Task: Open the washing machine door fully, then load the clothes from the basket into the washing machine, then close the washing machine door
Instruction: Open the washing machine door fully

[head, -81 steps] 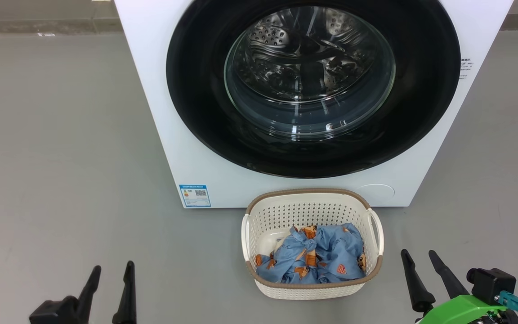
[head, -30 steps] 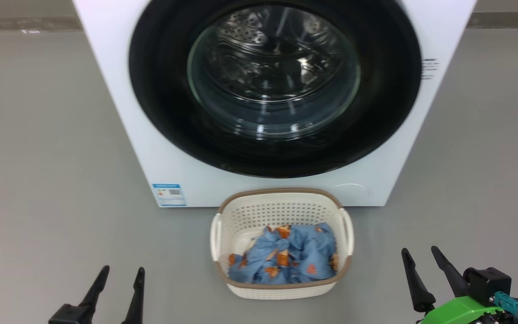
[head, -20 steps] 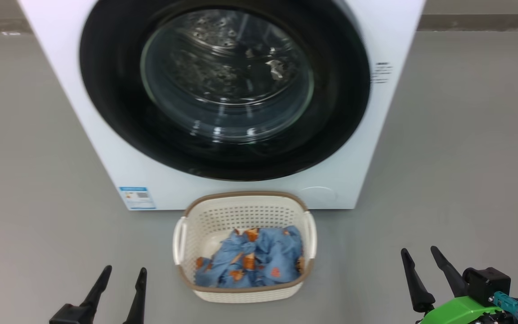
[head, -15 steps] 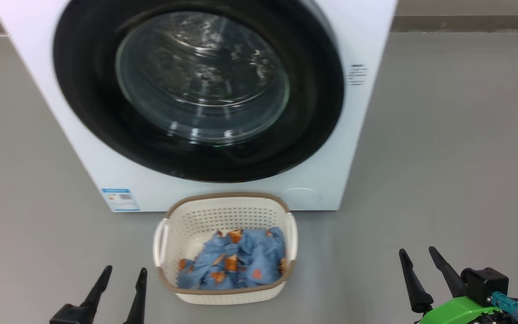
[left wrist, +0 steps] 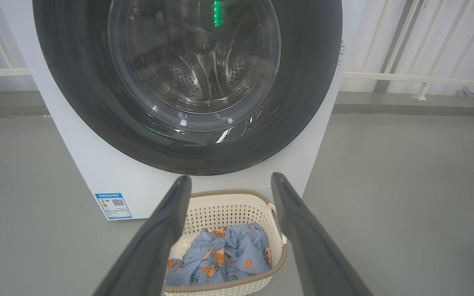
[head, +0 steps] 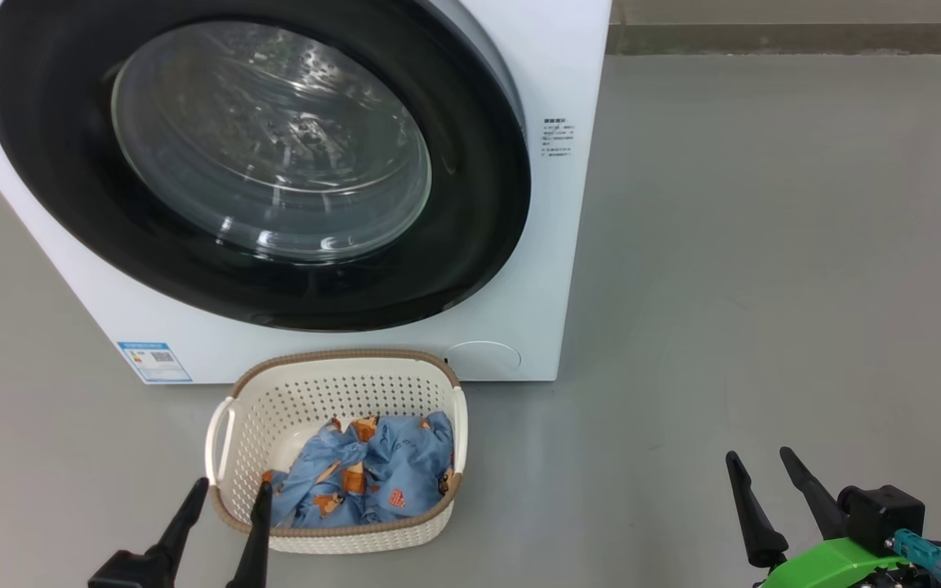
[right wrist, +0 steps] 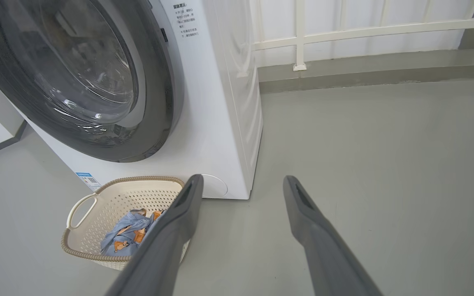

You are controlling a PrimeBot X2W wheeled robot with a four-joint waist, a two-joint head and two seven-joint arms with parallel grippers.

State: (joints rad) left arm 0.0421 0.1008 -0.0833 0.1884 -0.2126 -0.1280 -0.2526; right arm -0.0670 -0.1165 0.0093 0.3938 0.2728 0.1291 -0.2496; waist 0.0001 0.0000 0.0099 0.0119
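The white washing machine (head: 552,269) stands at the upper left of the head view, its black-rimmed washing machine door (head: 479,188) shut against its front. In front of it on the floor sits the cream basket (head: 340,384) holding the blue printed clothes (head: 372,474). My left gripper (head: 229,490) is open at the basket's near left corner, empty. My right gripper (head: 756,457) is open at the lower right, well right of the basket. The left wrist view looks over the basket (left wrist: 228,205) and clothes (left wrist: 224,255) at the door (left wrist: 303,102). The right wrist view has the machine (right wrist: 220,102) and basket (right wrist: 113,205) to its left.
Bare grey floor (head: 764,245) spreads to the right of the machine. A blue label sticker (head: 153,362) sits at the machine's lower left corner. A low kerb and white railing (right wrist: 344,33) run along the back wall.
The head camera has swung to the right, so machine and basket slid left in the picture. Both grippers have moved, still open. The door stays shut.
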